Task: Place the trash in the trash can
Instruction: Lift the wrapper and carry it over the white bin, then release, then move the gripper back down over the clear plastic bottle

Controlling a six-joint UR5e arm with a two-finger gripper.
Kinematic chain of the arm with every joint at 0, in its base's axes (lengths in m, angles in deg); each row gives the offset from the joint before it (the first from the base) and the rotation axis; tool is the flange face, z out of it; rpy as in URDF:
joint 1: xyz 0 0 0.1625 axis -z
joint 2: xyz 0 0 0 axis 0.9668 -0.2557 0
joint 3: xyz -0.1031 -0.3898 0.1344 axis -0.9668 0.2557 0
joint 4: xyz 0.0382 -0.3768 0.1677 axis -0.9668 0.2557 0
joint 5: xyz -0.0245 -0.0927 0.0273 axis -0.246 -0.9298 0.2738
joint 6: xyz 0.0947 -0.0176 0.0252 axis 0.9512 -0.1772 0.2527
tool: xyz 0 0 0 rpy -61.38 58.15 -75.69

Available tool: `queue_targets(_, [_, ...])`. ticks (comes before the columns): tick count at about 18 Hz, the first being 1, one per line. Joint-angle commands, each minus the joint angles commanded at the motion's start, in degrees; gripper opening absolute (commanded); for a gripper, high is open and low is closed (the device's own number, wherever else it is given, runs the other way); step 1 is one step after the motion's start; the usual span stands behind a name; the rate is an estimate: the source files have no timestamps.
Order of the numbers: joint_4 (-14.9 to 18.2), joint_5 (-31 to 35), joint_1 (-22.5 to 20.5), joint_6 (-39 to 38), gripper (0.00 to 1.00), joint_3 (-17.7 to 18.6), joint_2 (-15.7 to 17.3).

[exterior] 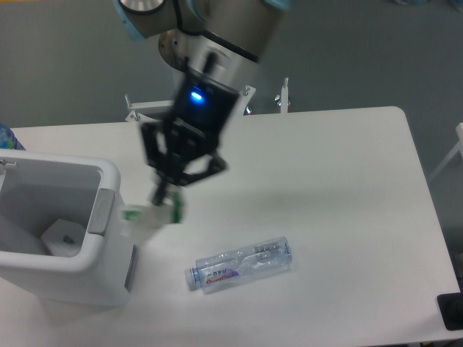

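Observation:
My gripper [168, 189] hangs in the air left of the table's middle, shut on the small crumpled white wrapper with green marks [150, 215]. The wrapper dangles below the fingers, just right of the trash can's rim. The trash can [61, 230] is a boxy white bin with a grey tab [101, 211] on its right side, standing at the front left of the table. A crushed clear plastic bottle with a red-and-blue label [240, 264] lies on the table, right of the bin and below the gripper's level.
Something pale [63, 237] lies at the bottom of the bin. A blue object [7, 136] peeks in at the left edge. The arm's base [189, 43] stands behind the table's far edge. A dark object [451, 311] sits at the front right corner.

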Motion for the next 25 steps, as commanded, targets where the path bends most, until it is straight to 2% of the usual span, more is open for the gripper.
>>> queue_targets(3, [-0.1,0.0,3.9,-0.9,0.00,1.0,-0.3])
queue_targets(4, [-0.1,0.0,5.1,-0.9,0.11,1.5,-0.4])
queue_targets(5, [-0.1,0.0,6.2,-0.9,0.22,2.0,-0.5])
queue_targets(6, [-0.1,-0.1,6.7,-0.9,0.44,2.7,-0.5])
queue_targets(7, [-0.1,-0.1,6.8,-0.7,0.78,3.1,-0.5])
queue_targets(8, [-0.1,0.0,6.8,-0.9,0.95,3.3,-0.5])
queue_targets(9, [-0.1,-0.2,6.8,-0.8,1.00,3.7,-0.6])
queue_targets(12, [-0.1,-0.3,6.2,-0.6,1.00,3.3,-0.6])
queue_targets(14, [-0.2,-0.1,3.3,-0.1,1.00,2.5,-1.0])
queue_targets(17, [-1.2,0.1,-3.1,1.8,1.00,0.5,-4.2])
queue_targets(20, [-1.4,0.4,-8.5,7.7,1.00,-0.7,-7.7])
queue_targets(23, [-1.3,2.4,-11.5,13.7,1.00,-0.8,-11.3])
queue_targets(25, [-1.3,7.9,-11.8,17.4,1.00,-0.8,-13.5])
